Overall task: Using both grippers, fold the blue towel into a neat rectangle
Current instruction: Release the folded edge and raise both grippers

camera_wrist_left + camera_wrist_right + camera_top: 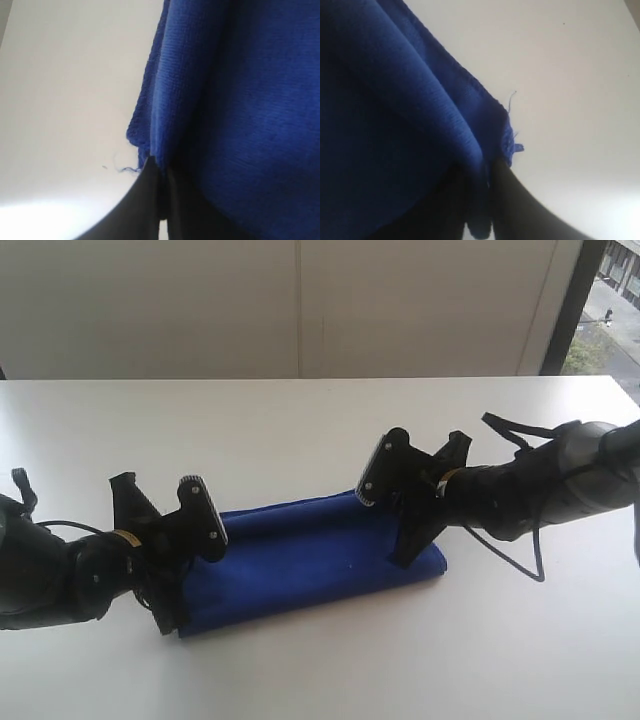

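**Item: blue towel** (310, 560). Deep blue fuzzy cloth, doubled over into a long narrow band. It lies flat on the white table (300, 430), slightly nearer than the table's middle, running from the near left up to the right. Its right end is rounded where the layers turn over. In the wrist views a thin hemmed edge shows, with a loose blue thread (127, 170) trailing from the left end's corner onto the table. A second stray thread (511, 100) stands off the hem at the right end.

**Left gripper** (168, 620). Black, set at the towel's near-left end, tips down at the cloth. In the left wrist view its two dark fingers (145, 210) are pressed nearly together, with the towel's corner pinched between them.

**Right gripper** (405, 552). Black, set at the towel's right end, angled down onto the cloth from the right. In the right wrist view its fingers (520, 210) clamp a fold of the towel, and blue fabric shows in the narrow gap between them.

**Arms.** Bulky black segments enter from the left and right edges. A black cable (520, 560) loops below the right arm.

**Surroundings.** A pale panelled wall (300, 300) stands behind the table. A window strip (610, 300) at the far right shows an outdoor street.
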`<control>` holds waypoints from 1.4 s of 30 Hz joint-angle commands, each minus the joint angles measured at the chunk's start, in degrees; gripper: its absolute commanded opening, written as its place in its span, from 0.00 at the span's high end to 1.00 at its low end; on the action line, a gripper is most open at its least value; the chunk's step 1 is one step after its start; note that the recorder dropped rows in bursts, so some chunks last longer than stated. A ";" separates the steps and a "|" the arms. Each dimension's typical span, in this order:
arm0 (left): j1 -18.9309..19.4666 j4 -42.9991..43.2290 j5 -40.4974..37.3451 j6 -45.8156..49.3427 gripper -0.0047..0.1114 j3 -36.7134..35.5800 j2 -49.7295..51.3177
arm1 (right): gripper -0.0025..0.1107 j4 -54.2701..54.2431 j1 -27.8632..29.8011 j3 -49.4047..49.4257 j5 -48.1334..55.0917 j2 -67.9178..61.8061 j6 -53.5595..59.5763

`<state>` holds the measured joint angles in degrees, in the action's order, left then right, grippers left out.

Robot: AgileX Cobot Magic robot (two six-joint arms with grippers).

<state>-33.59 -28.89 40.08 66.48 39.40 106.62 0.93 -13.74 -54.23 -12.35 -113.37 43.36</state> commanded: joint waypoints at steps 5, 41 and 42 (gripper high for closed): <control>0.23 -0.78 2.94 -0.29 0.62 0.04 0.81 | 0.45 0.14 0.56 -0.46 -1.35 -1.29 2.05; -4.35 -5.00 13.32 -10.96 0.49 0.04 -0.71 | 0.78 -17.35 1.92 -1.19 3.61 14.17 2.94; -5.62 -5.25 11.85 -14.27 0.59 0.09 -1.21 | 0.85 -17.35 1.92 -1.36 6.24 14.94 2.94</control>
<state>-36.22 -33.51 54.88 59.11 39.40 107.08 -14.55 -12.10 -55.30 -12.04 -101.44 46.20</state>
